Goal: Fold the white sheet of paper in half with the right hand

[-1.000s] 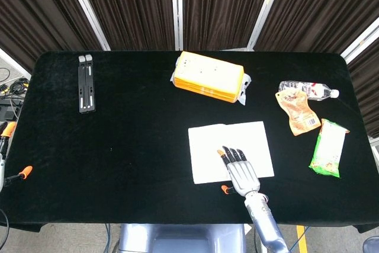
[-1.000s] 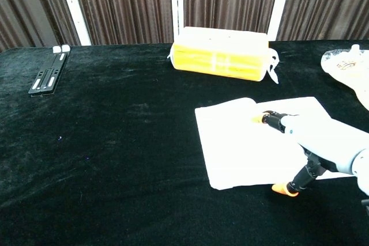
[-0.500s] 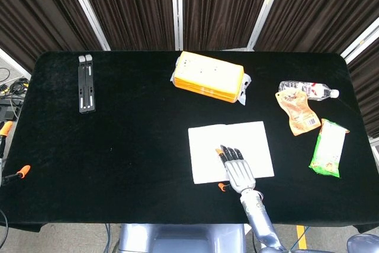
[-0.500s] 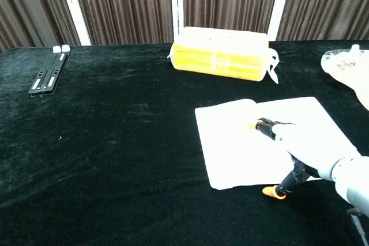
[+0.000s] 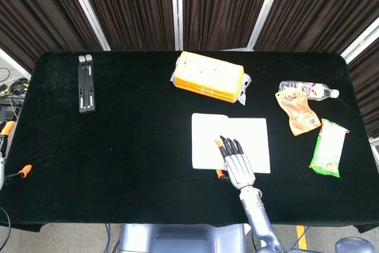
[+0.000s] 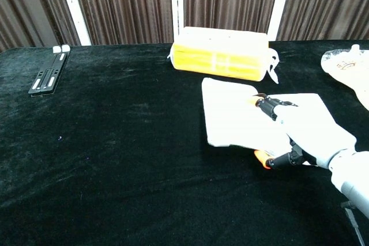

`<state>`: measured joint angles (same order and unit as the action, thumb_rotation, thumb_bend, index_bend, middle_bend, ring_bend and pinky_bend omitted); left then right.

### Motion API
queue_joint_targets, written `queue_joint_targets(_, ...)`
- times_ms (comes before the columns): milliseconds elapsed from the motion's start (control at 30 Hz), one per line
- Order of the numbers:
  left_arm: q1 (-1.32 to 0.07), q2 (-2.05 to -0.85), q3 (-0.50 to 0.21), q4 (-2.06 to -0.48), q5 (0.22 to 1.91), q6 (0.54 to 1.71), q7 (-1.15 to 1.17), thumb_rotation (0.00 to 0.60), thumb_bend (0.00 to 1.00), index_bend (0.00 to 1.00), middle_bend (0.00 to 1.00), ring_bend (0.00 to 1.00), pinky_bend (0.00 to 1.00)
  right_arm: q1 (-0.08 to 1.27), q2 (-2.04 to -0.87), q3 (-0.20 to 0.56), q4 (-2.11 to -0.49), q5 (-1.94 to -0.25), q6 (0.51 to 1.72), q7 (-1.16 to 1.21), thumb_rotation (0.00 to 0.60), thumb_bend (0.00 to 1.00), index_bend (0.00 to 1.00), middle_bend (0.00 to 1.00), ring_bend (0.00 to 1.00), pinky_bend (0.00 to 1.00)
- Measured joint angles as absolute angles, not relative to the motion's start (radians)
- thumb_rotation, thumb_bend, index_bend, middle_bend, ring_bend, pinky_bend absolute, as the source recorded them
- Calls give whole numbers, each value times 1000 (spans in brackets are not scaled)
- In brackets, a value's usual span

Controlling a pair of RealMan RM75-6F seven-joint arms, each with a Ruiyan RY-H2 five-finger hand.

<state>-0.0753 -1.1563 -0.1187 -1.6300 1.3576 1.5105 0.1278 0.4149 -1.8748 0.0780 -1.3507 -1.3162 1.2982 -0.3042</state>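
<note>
I have the right hand (image 5: pixel 239 165) on the white sheet of paper (image 5: pixel 207 141), fingers stretched forward and slightly spread, gripping the sheet between fingers and thumb and lifting its left part; the thumb (image 6: pixel 266 160) sits at the near edge. The sheet lies right of centre on the black worktop (image 5: pixel 130 146), just in front of the yellow package (image 5: pixel 208 79). Compared with half a second ago, the sheet's near edge has moved away from me and the visible white area is shorter front to back, while the hand has advanced with it. I judge that the sheet has only been slid a little away as a whole, so no fold has been made yet. Folding the sheet and pressing the crease appear to remain. The left hand is only partly in view, at the left edge of the head view.
</note>
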Motion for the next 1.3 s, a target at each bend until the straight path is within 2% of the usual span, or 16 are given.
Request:
queue_joint_targets(300,-73,-1157,-120,-1630,1360,1518,122,600,100,0,0,0,0,388,-1910,119,-1318,-1292,1305,-246,600,349,0,0,0,0)
queue_joint_targets(533,-73,-1160,-120,-1630,1361,1520,125,600,100,0,0,0,0,349,-1921,184,-1388,-1250,1383,-234,600,367,0,0,0,0)
queue_joint_targets(800,-70,-1162,-119,-1637,1373,1534,128,600,100,0,0,0,0,301,-1877,231,-1474,-1244,1469,-246,600,366,0,0,0,0)
queue_joint_targets(1067,-66,-1162,-117,-1640,1385,1545,124,600,100,0,0,0,0,267,-1811,236,-1487,-1256,1499,-230,600,364,0,0,0,0)
queue_joint_targets(1167,-67,-1162,-116,-1638,1388,1544,120,600,100,0,0,0,0,260,-1768,231,-1500,-1268,1498,-227,600,326,0,0,0,0)
queue_joint_targets(1300,-69,-1163,-110,-1630,1406,1543,113,600,100,0,0,0,0,251,-1680,208,-1539,-1294,1477,-216,600,207,0,0,0,0)
